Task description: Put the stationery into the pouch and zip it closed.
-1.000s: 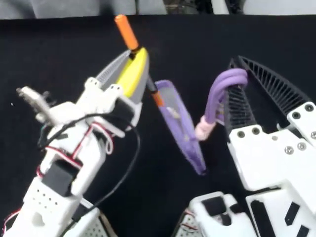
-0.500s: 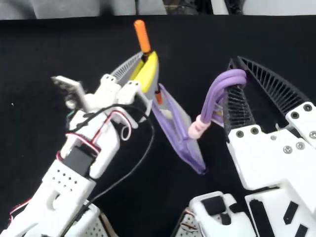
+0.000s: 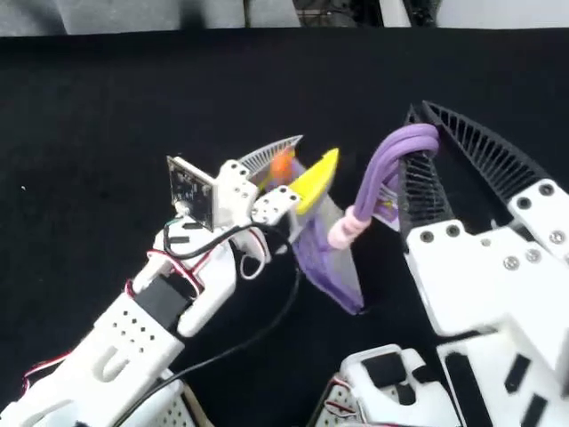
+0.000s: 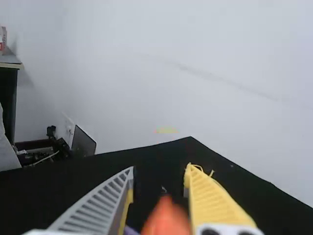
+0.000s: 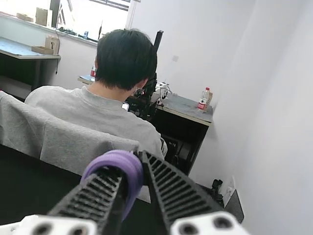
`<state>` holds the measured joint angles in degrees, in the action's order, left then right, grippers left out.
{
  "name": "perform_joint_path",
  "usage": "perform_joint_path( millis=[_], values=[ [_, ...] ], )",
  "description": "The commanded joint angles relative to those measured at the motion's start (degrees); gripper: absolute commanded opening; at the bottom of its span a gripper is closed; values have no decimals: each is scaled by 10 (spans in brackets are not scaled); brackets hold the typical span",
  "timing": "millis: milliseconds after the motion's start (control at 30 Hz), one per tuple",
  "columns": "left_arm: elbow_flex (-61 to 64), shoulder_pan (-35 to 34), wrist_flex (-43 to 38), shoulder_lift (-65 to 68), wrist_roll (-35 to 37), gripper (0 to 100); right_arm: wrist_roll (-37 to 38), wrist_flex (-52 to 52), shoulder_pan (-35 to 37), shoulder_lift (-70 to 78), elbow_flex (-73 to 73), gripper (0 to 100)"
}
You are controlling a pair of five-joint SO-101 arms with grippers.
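Note:
A purple pouch (image 3: pixel 327 260) hangs tilted over the black table by its purple strap (image 3: pixel 391 165), which carries a pink bead (image 3: pixel 342 234). My right gripper (image 3: pixel 418 111) is shut on that strap, which shows between its black fingers (image 5: pixel 171 191) as the purple strap (image 5: pixel 115 170). My left gripper (image 3: pixel 313 149) sits at the pouch's upper end, part open around an orange pen (image 3: pixel 283 165). Most of the pen is hidden by the fingers. From the left wrist, the orange pen (image 4: pixel 164 220) stands between the grey and yellow fingers of the left gripper (image 4: pixel 160 176).
The black table (image 3: pixel 107 107) stretches wide to the left and far side, ending at its far edge (image 3: pixel 267 28). Both arms' white bases (image 3: pixel 382 382) crowd the near edge. The right arm's body (image 3: pixel 498 276) takes up the near right.
My left arm has swung right and come down, carrying the orange pen from the far middle of the table to the pouch's upper end. The right gripper and strap have barely moved.

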<state>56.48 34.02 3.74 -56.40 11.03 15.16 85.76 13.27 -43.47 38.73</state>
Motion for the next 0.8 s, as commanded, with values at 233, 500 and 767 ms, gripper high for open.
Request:
perform_joint_path(
  millis=[233, 500, 767],
  values=[
    [-305, -110, 281, -59, 113, 174, 5, -33, -41, -2, -26, 11],
    [-170, -301, 228, -80, 157, 173, 5, -48, -98, -2, -26, 11],
    [91, -385, -14, 39, 159, 170, 5, -48, -99, 2, -26, 11]
  ],
)
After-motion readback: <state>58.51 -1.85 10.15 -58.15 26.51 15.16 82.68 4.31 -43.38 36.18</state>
